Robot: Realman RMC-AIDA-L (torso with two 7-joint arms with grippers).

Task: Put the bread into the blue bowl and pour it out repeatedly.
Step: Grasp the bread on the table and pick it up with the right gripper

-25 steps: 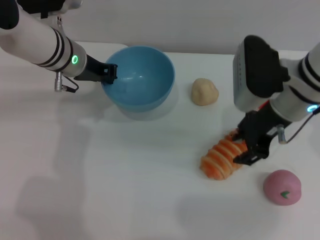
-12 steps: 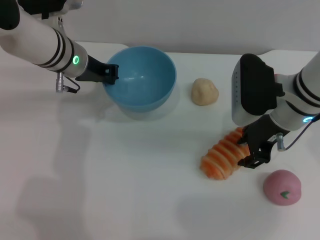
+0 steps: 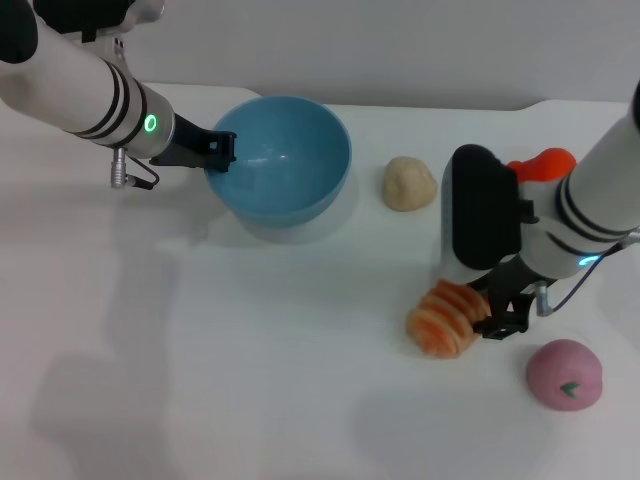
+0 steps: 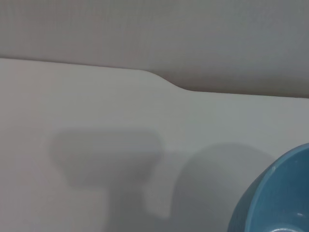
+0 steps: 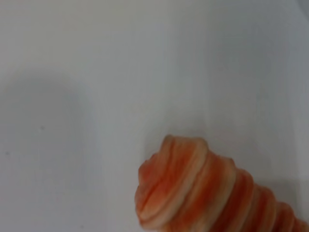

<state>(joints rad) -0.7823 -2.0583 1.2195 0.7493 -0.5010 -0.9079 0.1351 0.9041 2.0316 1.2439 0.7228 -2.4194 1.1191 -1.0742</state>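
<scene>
The blue bowl point(image 3: 285, 160) stands at the back left of the white table; its rim also shows in the left wrist view point(image 4: 280, 198). My left gripper point(image 3: 218, 150) is shut on the bowl's left rim. The bread point(image 3: 445, 318), orange-and-cream ridged, is at the right front with its near end toward me. My right gripper point(image 3: 497, 305) is part open at its far end, which the wrist hides. The right wrist view shows the bread's free end point(image 5: 203, 193) close up above the table.
A small round beige lump point(image 3: 410, 183) lies right of the bowl. A pink round toy point(image 3: 565, 373) lies at the front right, close to the right gripper. An orange-red piece point(image 3: 543, 162) shows behind the right wrist. The table's back edge point(image 3: 440, 103) runs behind the bowl.
My right arm has swung left and turned over the bread. The bread now looks shorter and sits more end-on. The left arm and the bowl have barely moved.
</scene>
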